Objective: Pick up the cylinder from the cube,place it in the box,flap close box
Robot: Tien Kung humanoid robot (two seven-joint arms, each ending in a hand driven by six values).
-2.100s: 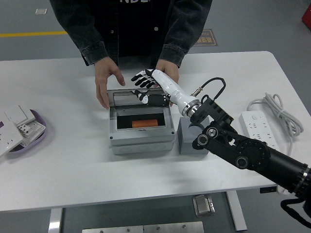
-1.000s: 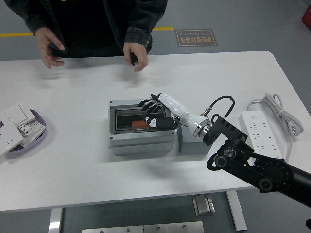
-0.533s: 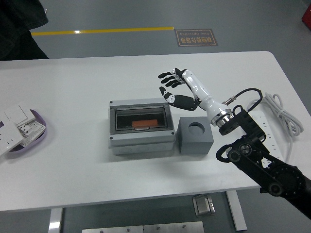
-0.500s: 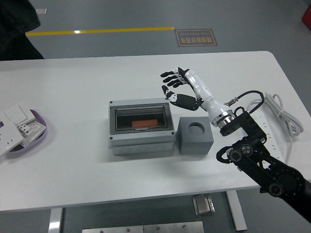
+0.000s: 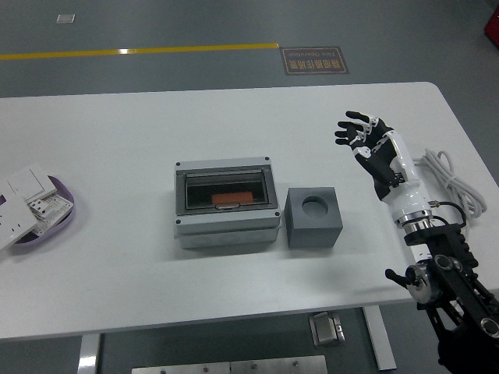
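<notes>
Evidently the task is all but complete. The orange cylinder (image 5: 235, 198) lies inside the grey box (image 5: 227, 204), visible through its transparent flap (image 5: 227, 191), which sits down flat over the opening. The cube (image 5: 314, 217), just right of the box, shows an empty round socket. The right hand (image 5: 373, 149) is raised at the right side, fingers spread, holding nothing. Nothing appears left to do.
</notes>
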